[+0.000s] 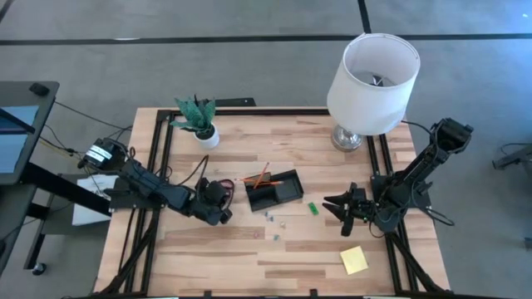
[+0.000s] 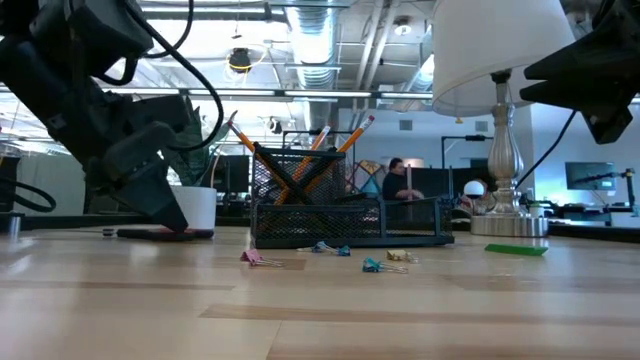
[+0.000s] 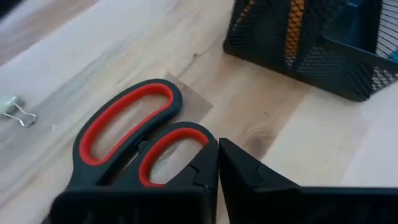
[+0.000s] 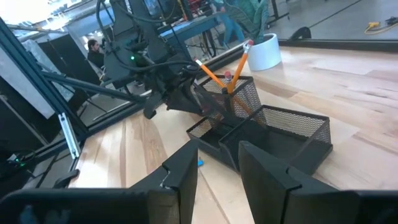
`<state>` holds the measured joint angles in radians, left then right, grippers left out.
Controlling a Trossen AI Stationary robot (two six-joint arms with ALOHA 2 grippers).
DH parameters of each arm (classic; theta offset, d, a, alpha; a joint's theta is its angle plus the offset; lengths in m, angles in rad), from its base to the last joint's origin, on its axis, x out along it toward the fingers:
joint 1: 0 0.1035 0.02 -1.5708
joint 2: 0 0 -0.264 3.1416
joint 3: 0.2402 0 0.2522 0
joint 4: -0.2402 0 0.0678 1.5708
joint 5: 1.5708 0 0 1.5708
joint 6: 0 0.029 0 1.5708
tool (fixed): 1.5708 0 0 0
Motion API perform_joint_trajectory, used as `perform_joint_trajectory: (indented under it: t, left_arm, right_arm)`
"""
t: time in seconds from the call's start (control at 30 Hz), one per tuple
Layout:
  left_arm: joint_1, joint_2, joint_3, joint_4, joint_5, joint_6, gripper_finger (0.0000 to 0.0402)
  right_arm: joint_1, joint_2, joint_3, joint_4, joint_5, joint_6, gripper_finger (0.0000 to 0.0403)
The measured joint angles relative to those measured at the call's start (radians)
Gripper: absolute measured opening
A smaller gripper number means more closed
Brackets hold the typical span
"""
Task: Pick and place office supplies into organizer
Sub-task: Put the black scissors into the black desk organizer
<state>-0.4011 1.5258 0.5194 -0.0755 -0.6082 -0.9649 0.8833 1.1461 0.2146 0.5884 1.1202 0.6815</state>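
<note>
Closest to the front edge, toward the right corner: yellow sticky-note pad (image 1: 353, 260), flat on the tabletop (image 1: 208, 257), well apart from everything else.

Farther in, around the middle: tiny clips (image 2: 372, 264) scattered loose on the wood, just in front of the organizer (image 1: 274, 189).

To their right: small green block (image 1: 313, 208), flat, near the organizer's front-right corner but not touching it.

Right of the block: right gripper (image 1: 341, 214), raised well above the tabletop and pointing toward the organizer. Fingers (image 4: 180, 171) parted, grasping nothing.

Left of the organizer, level with it: left gripper (image 3: 217, 158), down at the tabletop. Fingers closed on nothing, by the handle end of the red-handled scissors (image 3: 134, 134). Scissors flat on the wood, handle loops just beside the organizer's left end, outside it.

At the centre of the tabletop: the organizer, black mesh, upright, set at a slight angle to the table edges.

In its taller cup section at the left end: thin orange pencils (image 1: 262, 176), leaning and crossing one another. Lower tray section to the right: contents not clear.

Toward the back edge, left of centre: potted green plant (image 1: 198, 118) in a white pot.

Near the back-right corner: white-shaded lamp (image 1: 371, 75) on a silver base.

Beyond the table, in the room behind: a seated person (image 2: 397, 182).
</note>
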Motion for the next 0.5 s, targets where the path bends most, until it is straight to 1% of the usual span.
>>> perform_joint_trajectory:
  t: [0.07, 0.23, 0.37, 0.5]
  left_arm:
    - [0.0, -0.001, 0.002, -0.007, 0.013, 0.008, 0.0032]
    - [0.002, -0.001, 0.003, -0.014, 0.016, 0.105, 0.0091]
    - [0.002, -0.002, 0.004, -0.014, 0.04, 0.151, 0.0134]
    - [0.002, -0.002, 0.004, -0.021, 0.029, 0.147, 0.0156]
  right_arm:
    - [0.0, 0.0, 0.0, 0.0, 0.0, 0.0, 0.0113]
    - [0.0, 0.0, 0.0, 0.0, 0.0, 0.0, 0.0113]
    - [0.0, 0.0, 0.0, 0.0, 0.0, 0.0, 0.0113]
    - [0.0, 0.0, 0.0, 0.0, 0.001, 0.0, 0.0113]
